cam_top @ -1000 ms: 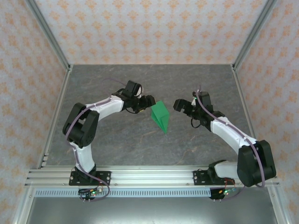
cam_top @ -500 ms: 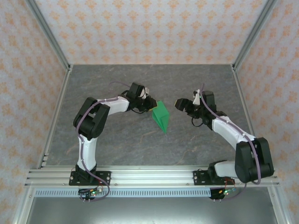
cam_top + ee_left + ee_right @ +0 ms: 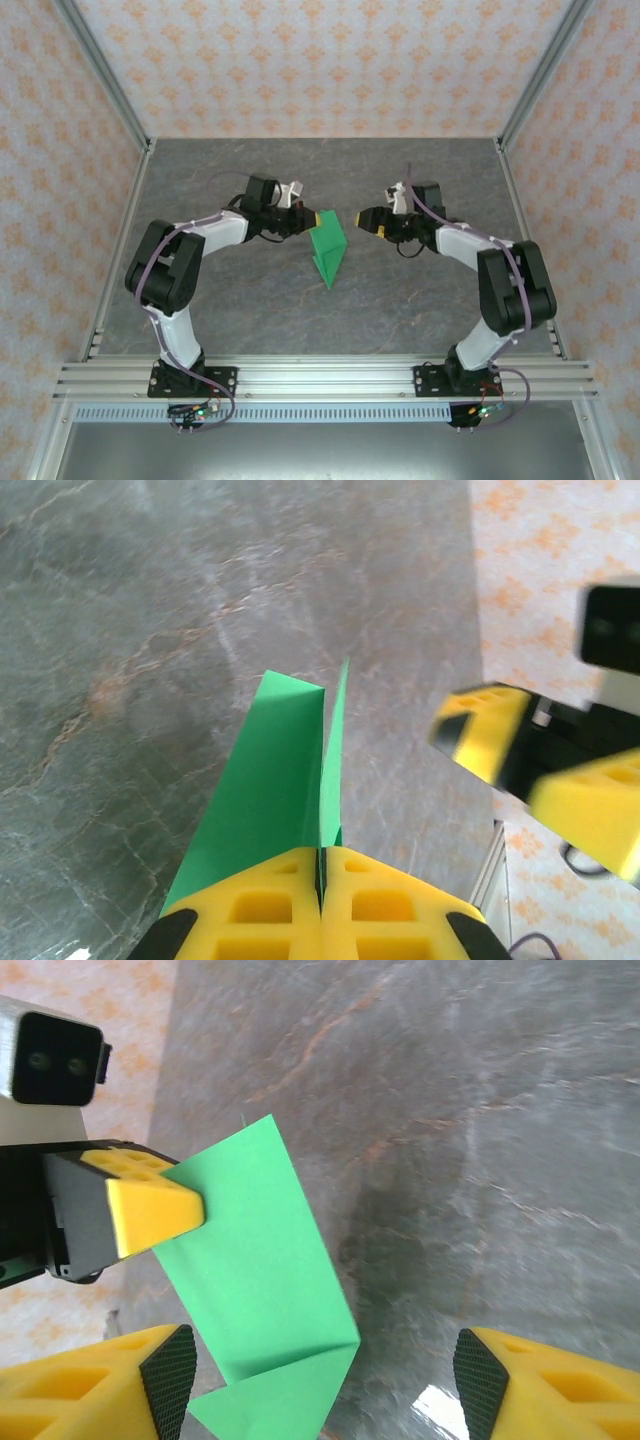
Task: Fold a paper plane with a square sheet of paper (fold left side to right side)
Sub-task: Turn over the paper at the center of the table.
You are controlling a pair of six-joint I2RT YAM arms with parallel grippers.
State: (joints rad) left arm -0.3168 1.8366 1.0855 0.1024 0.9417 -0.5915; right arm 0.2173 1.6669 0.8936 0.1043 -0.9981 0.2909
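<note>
The left gripper (image 3: pixel 322 872) is pinching the folded square sheet of paper (image 3: pixel 328 250) over the middle of the table (image 3: pixel 420 300) while the right gripper (image 3: pixel 362 219) is hovering spread just right of it, probably needing a square, gentle bite that leaves the layers aligned.

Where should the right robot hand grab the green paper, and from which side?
Probably the free right edge of the green paper, coming from the right. The left gripper is shut on its left corner, so that edge sticks out toward the right gripper, thin enough for its open fingers.
</note>
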